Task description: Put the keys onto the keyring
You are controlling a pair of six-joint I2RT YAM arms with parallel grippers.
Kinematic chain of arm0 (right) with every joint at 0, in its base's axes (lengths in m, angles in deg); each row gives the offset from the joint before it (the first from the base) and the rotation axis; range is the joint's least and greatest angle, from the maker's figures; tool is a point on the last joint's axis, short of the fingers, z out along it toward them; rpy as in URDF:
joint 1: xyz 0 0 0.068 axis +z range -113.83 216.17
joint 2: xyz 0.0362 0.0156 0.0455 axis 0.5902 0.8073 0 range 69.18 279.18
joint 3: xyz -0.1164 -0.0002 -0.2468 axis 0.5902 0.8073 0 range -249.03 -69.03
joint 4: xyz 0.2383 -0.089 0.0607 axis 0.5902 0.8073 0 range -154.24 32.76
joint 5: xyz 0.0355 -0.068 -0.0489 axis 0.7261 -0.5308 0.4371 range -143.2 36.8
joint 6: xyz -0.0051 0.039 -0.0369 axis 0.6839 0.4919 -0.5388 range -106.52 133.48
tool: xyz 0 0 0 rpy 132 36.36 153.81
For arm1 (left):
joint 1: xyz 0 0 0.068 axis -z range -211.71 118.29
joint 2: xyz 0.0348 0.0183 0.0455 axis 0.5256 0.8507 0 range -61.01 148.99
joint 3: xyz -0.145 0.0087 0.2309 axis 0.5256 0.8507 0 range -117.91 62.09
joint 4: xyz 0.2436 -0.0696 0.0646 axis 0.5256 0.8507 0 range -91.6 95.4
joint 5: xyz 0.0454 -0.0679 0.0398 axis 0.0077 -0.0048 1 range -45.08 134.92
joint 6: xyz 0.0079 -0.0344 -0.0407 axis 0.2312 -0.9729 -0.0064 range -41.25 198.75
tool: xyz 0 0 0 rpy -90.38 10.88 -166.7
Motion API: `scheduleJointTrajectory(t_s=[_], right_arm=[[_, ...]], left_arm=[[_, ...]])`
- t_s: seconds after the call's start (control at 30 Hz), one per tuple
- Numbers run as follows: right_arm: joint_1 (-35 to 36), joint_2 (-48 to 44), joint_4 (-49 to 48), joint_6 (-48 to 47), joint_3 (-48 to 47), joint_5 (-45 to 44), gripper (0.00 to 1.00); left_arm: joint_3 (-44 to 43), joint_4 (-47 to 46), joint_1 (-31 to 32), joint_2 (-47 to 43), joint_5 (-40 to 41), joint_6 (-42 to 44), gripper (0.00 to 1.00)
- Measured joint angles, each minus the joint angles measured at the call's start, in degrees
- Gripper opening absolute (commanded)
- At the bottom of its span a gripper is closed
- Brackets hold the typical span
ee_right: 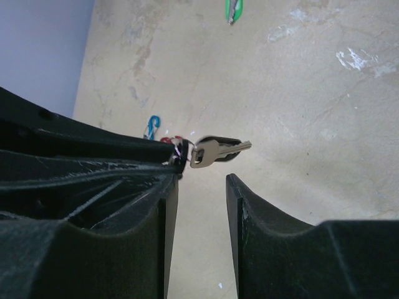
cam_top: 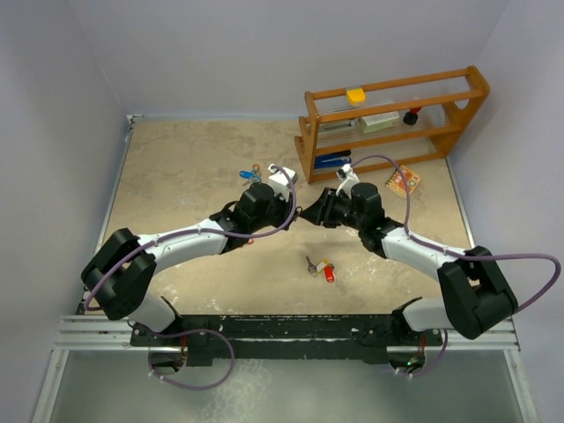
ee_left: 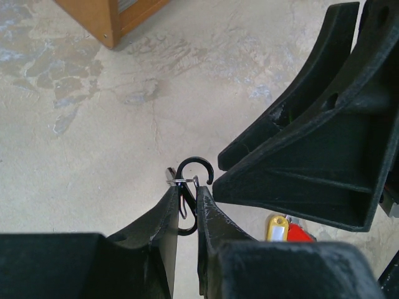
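My left gripper [ee_left: 188,192] is shut on the keyring [ee_left: 194,168], a black S-shaped hook with a thin wire loop, held above the table. In the right wrist view a silver key [ee_right: 212,151] with a pale head dangles from that loop at the left fingertips. My right gripper [ee_right: 202,179] is open, tip to tip with the left one, and the key hangs just beyond its fingertips with nothing between them. Loose keys lie on the table: a dark one [cam_top: 311,263], a yellow-tagged one [cam_top: 322,265] and a red-tagged one [cam_top: 330,274].
A wooden shelf rack [cam_top: 388,119] stands at the back right, with a small orange pad [cam_top: 404,181] in front of it. Blue and green pieces [cam_top: 251,174] lie behind the left gripper. Grey walls close the table on three sides.
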Motion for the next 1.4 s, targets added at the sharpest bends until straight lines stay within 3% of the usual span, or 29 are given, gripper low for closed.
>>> scheduleJointTrajectory(t_s=[0.6,1.17,1.3,1.4], right_arm=[[0.0,-0.2,-4.0,3.1,0.0,0.0,0.3],[-0.2,1.7,-7.2,5.6,0.0,0.8,0.01],[-0.2,1.7,-7.3,5.7,0.0,0.8,0.0],[-0.2,1.7,-7.5,5.7,0.0,0.8,0.0]], left_arm=[[0.0,-0.4,1.2,0.5,0.6,0.0,0.0],[0.7,-3.0,1.5,0.4,-0.1,0.0,0.0],[0.8,-3.1,1.5,0.3,0.0,0.0,0.0],[0.9,-3.1,1.5,0.1,0.4,-0.1,0.24]])
